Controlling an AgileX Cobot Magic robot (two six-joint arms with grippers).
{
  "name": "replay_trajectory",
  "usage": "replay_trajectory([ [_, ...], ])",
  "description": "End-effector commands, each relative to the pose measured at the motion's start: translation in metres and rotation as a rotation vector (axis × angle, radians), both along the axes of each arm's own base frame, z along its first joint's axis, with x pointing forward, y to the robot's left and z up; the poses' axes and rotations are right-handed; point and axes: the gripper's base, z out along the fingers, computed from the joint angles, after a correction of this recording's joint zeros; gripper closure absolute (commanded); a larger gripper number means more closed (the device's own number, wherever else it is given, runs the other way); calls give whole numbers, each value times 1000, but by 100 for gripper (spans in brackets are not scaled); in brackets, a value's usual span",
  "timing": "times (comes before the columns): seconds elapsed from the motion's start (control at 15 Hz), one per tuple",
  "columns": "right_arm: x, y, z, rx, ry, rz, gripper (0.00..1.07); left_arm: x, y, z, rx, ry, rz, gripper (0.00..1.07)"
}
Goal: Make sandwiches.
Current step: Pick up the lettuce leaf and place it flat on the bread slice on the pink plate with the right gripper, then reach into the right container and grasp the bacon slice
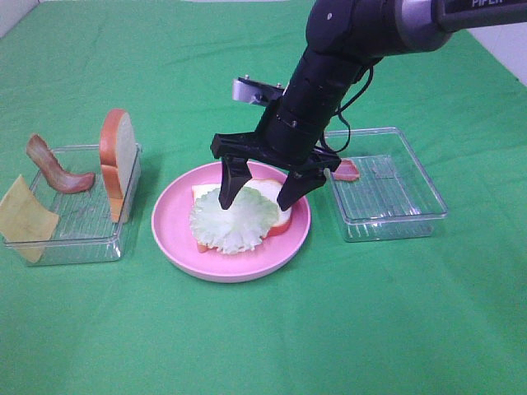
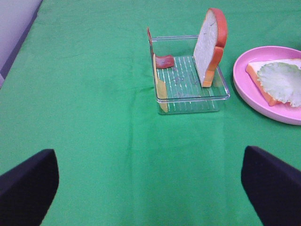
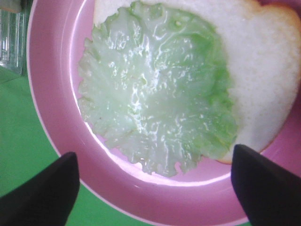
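Note:
On the pink plate [image 1: 173, 239] lies one white bread slice [image 1: 276, 191] with a pale green lettuce leaf [image 1: 235, 220] spread over it. My right gripper [image 1: 257, 196] hangs open just above the lettuce, one finger on each side, holding nothing. The right wrist view shows the lettuce [image 3: 155, 94] on the bread [image 3: 254, 70] between the two dark fingertips [image 3: 42, 193]. My left gripper [image 2: 150, 188] is open over bare green cloth, short of the left tray [image 2: 188, 96]. That tray holds an upright bread slice [image 2: 211, 44], a bacon strip [image 2: 164, 61] and a cheese square [image 2: 162, 92].
The clear left tray [image 1: 74, 247] stands left of the plate, with bread [image 1: 118, 160], bacon [image 1: 53, 169] and cheese [image 1: 25, 218]. A clear right tray [image 1: 395, 206] holds one bacon strip [image 1: 346, 170] at its far-left corner. Green cloth covers the table.

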Motion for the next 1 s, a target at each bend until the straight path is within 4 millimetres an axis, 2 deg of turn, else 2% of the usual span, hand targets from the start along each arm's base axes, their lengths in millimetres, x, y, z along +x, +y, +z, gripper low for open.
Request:
replay_trajectory([
  [0.07, 0, -10, 32, -65, -75, 13, 14, -1, -1, -1, -5, -11, -5, 4],
  [0.33, -1, -24, 74, -211, -81, -25, 14, -1, -1, -1, -5, -11, -5, 4],
  [0.6, 13, -29, 117, -269, -200, -50, 14, -1, -1, -1, -5, -11, -5, 4],
  [0.67, 18, -32, 120, -274, -216, -69, 14, -1, -1, -1, -5, -11, -5, 4],
  [0.87, 38, -46, 111, -276, -182, -145, 14, -1, -1, -1, -5, -11, -5, 4],
  [1.0, 57, -60, 94, -282, -148, -213, 14, -1, -1, -1, -5, -11, -5, 4],
])
